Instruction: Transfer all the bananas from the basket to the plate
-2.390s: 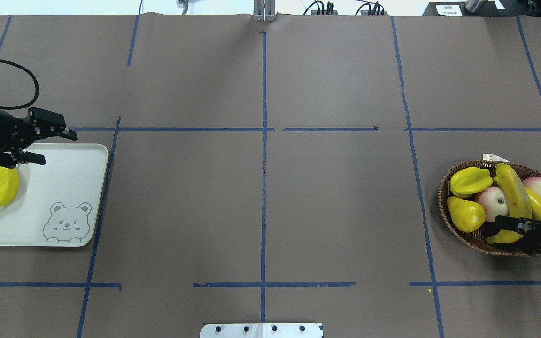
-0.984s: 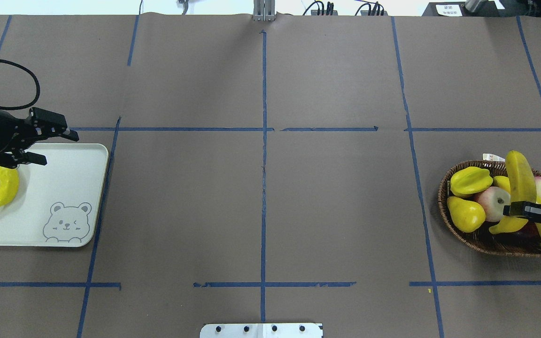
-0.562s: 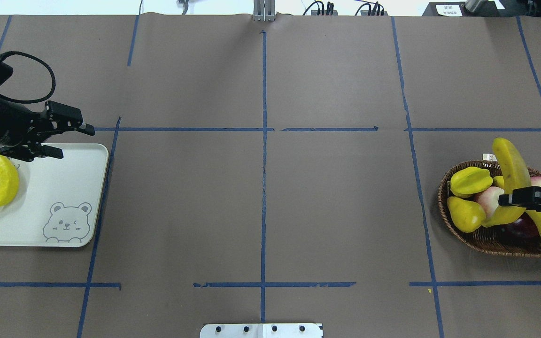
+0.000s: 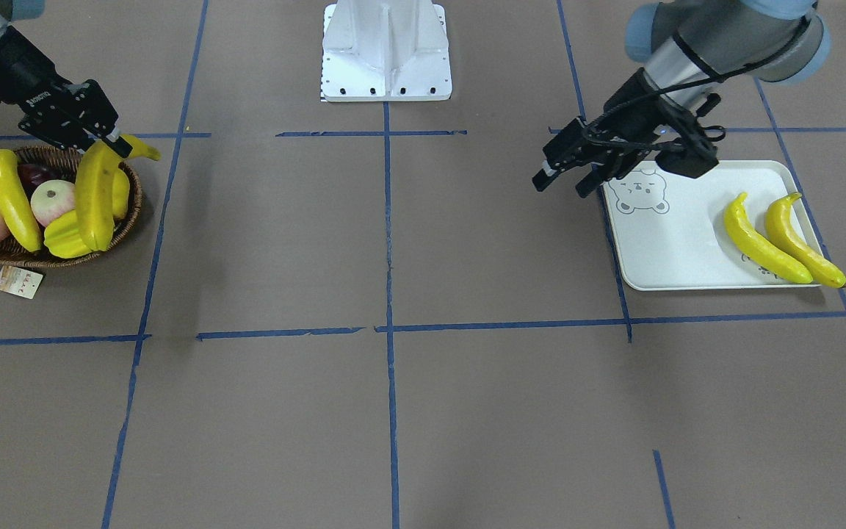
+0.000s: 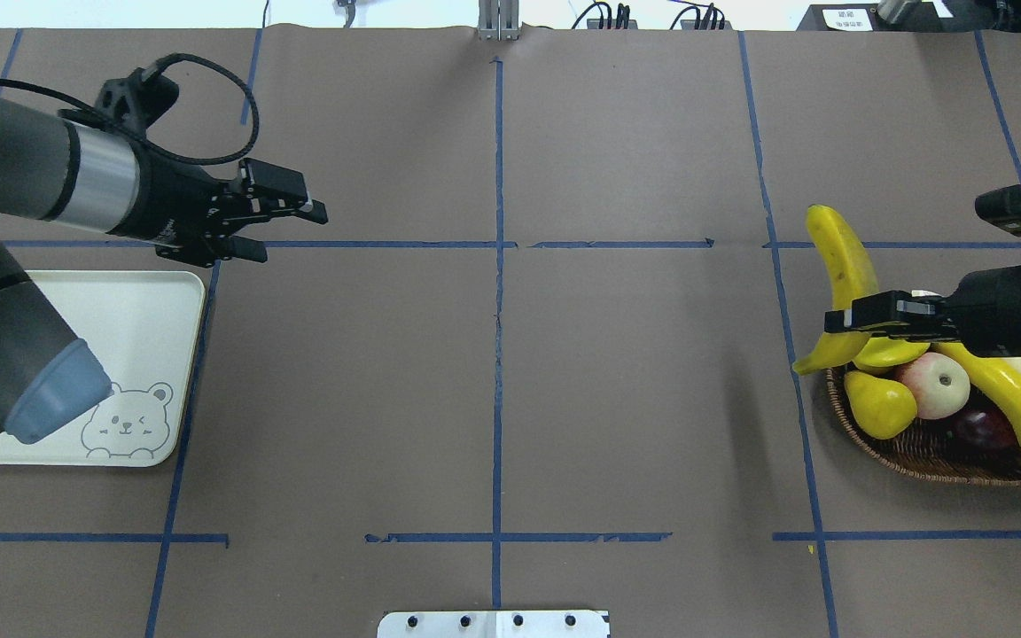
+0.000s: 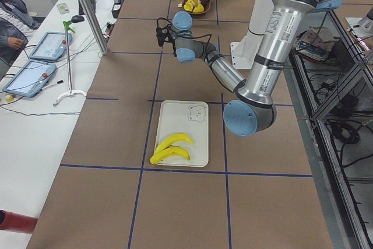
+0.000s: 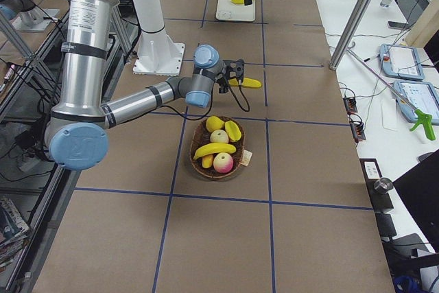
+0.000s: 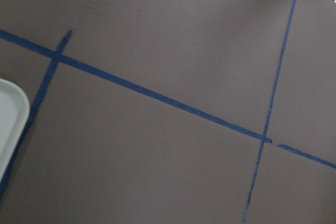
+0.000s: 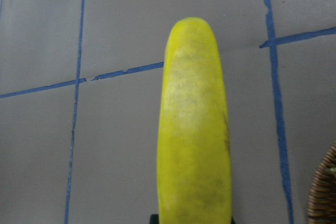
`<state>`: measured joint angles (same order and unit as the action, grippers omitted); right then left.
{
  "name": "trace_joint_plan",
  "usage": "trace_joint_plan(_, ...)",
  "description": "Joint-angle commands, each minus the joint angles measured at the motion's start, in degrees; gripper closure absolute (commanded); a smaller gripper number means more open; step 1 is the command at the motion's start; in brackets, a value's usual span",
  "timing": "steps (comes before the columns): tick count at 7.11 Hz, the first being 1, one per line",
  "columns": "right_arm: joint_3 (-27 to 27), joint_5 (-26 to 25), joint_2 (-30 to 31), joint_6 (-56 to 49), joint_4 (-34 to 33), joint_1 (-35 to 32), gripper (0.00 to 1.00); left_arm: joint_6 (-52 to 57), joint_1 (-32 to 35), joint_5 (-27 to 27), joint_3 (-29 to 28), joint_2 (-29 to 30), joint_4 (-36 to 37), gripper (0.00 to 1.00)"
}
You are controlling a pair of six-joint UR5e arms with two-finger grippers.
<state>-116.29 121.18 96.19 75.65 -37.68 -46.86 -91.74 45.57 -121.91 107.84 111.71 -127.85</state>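
Since the right tool [image 5: 834, 321], pinching a banana [image 5: 838, 266], has lifted it off the wicker basket [image 5: 918, 461], the spread left tool [image 5: 293, 235] has left the plate [image 5: 147, 337], seemingly to receive it.

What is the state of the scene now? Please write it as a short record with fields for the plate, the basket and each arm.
plate: holds two bananas, side by side
basket: one banana remains, with a pear, apples and a starfruit
right arm: jaws shut on a third banana, lifted over the basket's edge
left arm: jaws open and empty, over bare table beside the plate
not yet on plate: two bananas
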Motion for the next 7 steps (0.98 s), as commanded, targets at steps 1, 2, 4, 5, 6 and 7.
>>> trace_joint_plan(1, 3.4, -0.4, -9.9, 5.2, 0.1, 4.6, 0.87, -6.9, -2.9, 0.8, -2.6, 6.9, 0.3, 0.0)
trace_joint_plan(2, 4.0, -2.7, -14.5, 9.0, 0.1, 7.4, 0.87, -8.4, -4.0, 2.2, -3.9, 9.6, 0.4, 0.0)
trace_joint_plan(4, 4.6, -10.4, -20.7, 9.5, 0.0, 14.9, 0.87, -9.9, -6.8, 7.5, -5.2, 13.3, 0.5, 0.0)
trace_joint_plan(5, 5.0, -15.7, -22.9, 9.5, 0.0, 18.8, 0.87, -11.7, -7.6, 8.3, -7.4, 15.9, 0.5, 0.01)
trace_joint_plan(6, 5.1, -20.2, -24.5, 9.5, -0.1, 22.0, 0.87, -13.7, -7.7, 8.4, -9.7, 17.6, 0.5, 0.01)
trace_joint_plan(7, 5.1, -23.8, -26.1, 9.5, -0.1, 24.1, 0.87, -14.5, -7.8, 8.4, -10.6, 17.8, 0.5, 0.05)
